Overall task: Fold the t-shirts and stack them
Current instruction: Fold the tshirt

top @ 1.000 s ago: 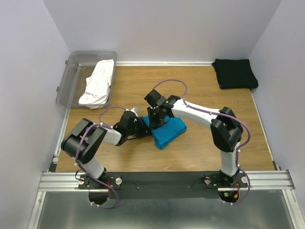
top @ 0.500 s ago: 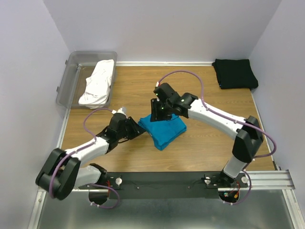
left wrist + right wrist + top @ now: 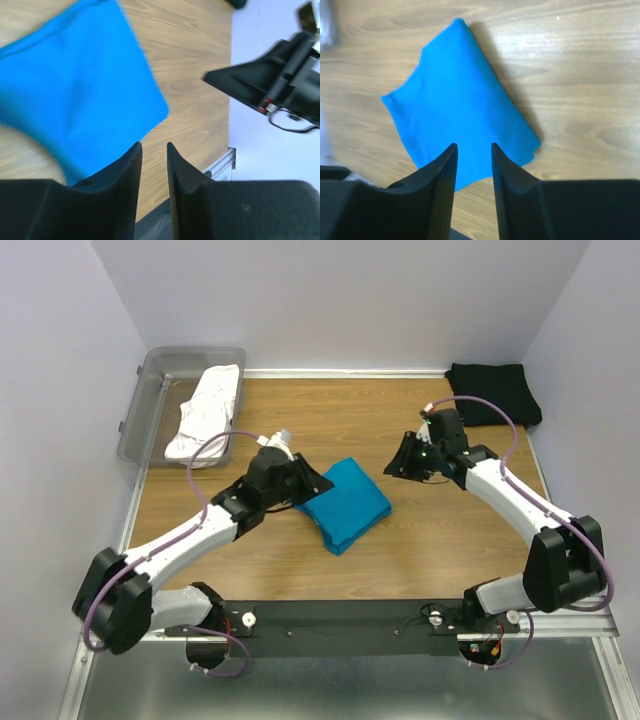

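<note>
Black two-finger left gripper (image 3: 154,145): its jaws stand a narrow gap apart with nothing between them, so it holds no cloth. It hangs at the left corner of the folded, bright teal-blue cotton t-shirt (image 3: 348,505); whether the tips touch the fabric cannot be told. The right gripper (image 3: 397,465), likewise parted and empty, is raised well apart from that shirt on its right side, and its wrist camera looks down on the whole blue rectangle.

The teal-blue cotton t-shirt lies flat and compact, set diagonally at the middle of the bare wooden tabletop (image 3: 300,410), with its edges doubled under. This suggests that its fold is complete and that both arms are free of it for that reason. A folded black t-shirt (image 3: 492,393) sits in the far right corner, probably as the base of the stack. A crumpled white t-shirt (image 3: 207,412) rests inside the clear grey plastic tub (image 3: 135,420) at the far left, not yet folded. The likely next step is to carry the blue shirt onto the black one.
</note>
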